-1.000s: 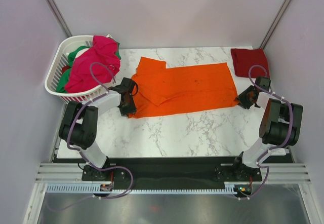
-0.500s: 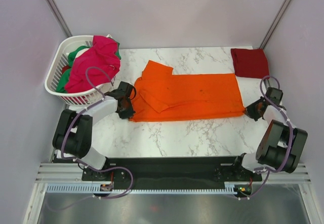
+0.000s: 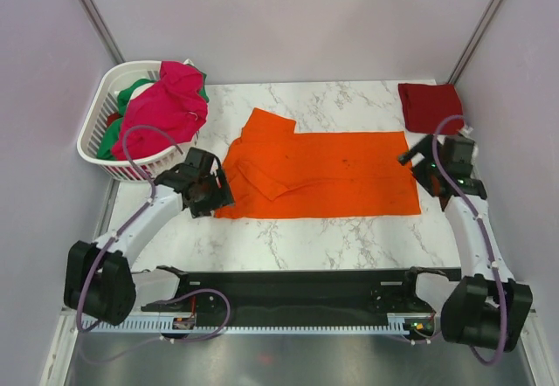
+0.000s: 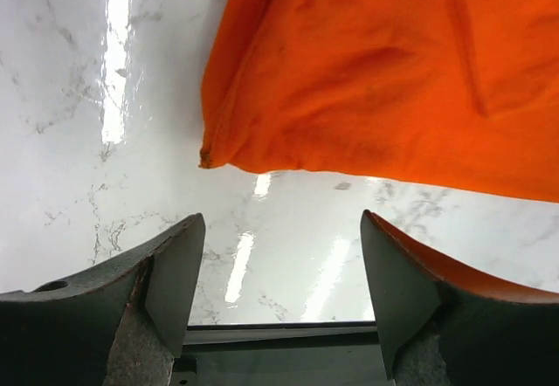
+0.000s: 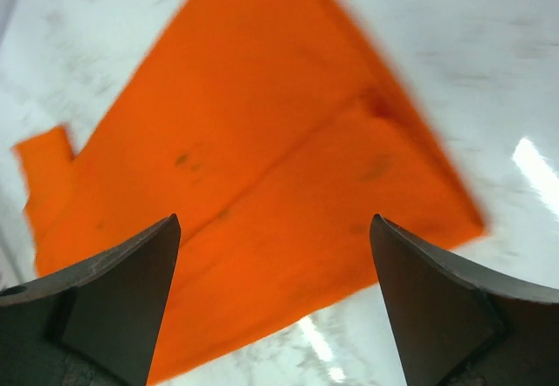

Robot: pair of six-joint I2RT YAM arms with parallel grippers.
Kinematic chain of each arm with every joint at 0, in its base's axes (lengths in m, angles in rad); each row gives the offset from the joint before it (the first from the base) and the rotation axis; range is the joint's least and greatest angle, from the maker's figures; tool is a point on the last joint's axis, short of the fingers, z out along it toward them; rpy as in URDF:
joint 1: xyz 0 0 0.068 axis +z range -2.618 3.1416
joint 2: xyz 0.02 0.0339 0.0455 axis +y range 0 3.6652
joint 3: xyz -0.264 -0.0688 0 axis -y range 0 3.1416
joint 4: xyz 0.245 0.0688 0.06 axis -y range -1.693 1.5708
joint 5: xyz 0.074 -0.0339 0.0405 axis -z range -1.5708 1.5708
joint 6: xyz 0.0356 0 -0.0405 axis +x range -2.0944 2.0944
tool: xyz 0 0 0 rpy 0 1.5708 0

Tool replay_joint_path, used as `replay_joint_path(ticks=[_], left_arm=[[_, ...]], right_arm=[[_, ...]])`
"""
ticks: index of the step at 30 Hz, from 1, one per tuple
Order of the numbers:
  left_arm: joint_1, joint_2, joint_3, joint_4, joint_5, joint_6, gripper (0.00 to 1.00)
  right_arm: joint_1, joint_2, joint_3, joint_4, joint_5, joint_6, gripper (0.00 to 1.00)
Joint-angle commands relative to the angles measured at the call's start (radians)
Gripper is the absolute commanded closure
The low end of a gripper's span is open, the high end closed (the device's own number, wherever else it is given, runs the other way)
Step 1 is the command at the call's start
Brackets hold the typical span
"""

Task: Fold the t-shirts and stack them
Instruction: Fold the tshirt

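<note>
We see the orange t-shirt [image 3: 323,172] lying flat mid-desk [image 3: 297,237], folded lengthwise, w/ one sleeve sticking out at its far-left end. Left jaws are wide, nothing btwn them, just beside the shirt's near-left corner. Right jaws are wide too, empty, by its right edge. The dark red t-shirt [image 3: 430,106] sits folded at the far-right corner, apart from the orange. The magenta-pink t-shirt [image 3: 162,106] & green t-shirt [image 3: 131,92] are heaped in the white basket [image 3: 94,133], far left.

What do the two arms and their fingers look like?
Both the left arm and the right arm have white links with black joints. A purple cable loops along each. The fingers are dark grey and wedge-shaped.
</note>
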Motion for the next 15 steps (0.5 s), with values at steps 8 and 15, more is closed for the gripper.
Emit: replay_joint_path(ticks=[8,15], left_arm=[[0.001,-0.21,0.192,-0.188,-0.091,0.233,0.2],[0.0,-0.357,0.134,-0.142,-0.181,0.203,0.21]], right_arm=[[0.952,0.261,0.332,0.064,0.212,0.148,0.17],[1.154,0.709,0.649,0.081,0.149,0.09,0.45]])
